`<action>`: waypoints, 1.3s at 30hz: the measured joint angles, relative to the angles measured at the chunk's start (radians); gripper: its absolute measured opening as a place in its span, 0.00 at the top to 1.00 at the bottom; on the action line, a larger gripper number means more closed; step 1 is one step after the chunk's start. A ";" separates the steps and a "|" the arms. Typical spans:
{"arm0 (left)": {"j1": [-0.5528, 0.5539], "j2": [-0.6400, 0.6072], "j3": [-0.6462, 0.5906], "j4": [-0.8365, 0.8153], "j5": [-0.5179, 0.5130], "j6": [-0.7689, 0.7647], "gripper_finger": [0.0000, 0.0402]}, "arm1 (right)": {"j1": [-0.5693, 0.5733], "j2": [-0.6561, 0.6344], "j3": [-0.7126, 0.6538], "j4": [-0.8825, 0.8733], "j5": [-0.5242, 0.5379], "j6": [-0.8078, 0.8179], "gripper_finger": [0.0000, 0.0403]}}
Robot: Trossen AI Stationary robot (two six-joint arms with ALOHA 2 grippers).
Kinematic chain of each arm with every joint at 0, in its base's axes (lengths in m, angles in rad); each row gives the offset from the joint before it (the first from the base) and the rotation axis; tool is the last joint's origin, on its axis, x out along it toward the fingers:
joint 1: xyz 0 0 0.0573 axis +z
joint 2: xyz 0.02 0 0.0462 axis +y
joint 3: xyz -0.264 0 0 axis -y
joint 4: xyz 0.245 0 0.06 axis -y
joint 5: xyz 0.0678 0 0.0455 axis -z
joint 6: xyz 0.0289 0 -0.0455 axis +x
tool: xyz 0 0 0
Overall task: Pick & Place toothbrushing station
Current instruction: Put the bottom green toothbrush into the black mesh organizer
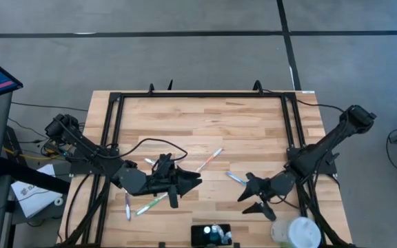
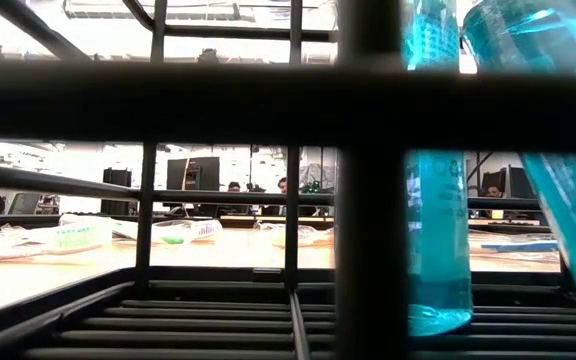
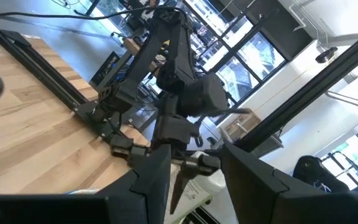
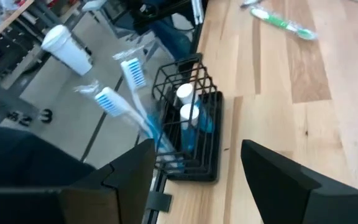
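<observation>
— What can't you make out from where you sit?

— In the low view, dark wire bars (image 2: 368, 180) right against the lens block most of the worktop (image 2: 28, 285) from me, and the blue bottles (image 2: 438, 230) are cut off at the top edge. The people at the far desks are too small to tell apart.

— And from overhead?

— The black wire rack (image 1: 211, 235) runs off the bottom edge, so I see only part of it. The white round container (image 1: 296, 233) is cropped too. In my right wrist view, a toothbrush (image 4: 132, 109) in clear wrap looks blurred.
</observation>
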 joint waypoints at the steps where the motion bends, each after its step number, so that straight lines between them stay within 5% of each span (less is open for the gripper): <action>1: 0.000 0.000 0.000 0.000 0.000 0.006 0.65 | -0.004 -0.010 0.000 -0.011 -0.009 0.000 0.43; 14: 0.000 0.000 0.000 -0.003 0.024 0.076 0.65 | -0.131 -0.059 0.180 -0.402 -0.129 -0.069 0.43; 24: 0.000 -0.001 0.000 -0.024 0.103 0.132 0.65 | -0.350 -0.059 0.281 -0.503 -0.175 -0.112 0.43; 31: 0.006 -0.048 -0.001 -0.219 0.150 0.117 0.65 | -0.505 -0.022 0.369 -0.540 -0.238 -0.116 0.43; 39: 0.011 -0.155 0.000 -0.531 0.207 0.004 0.65 | -0.575 0.165 0.601 -0.648 -0.265 -0.197 0.43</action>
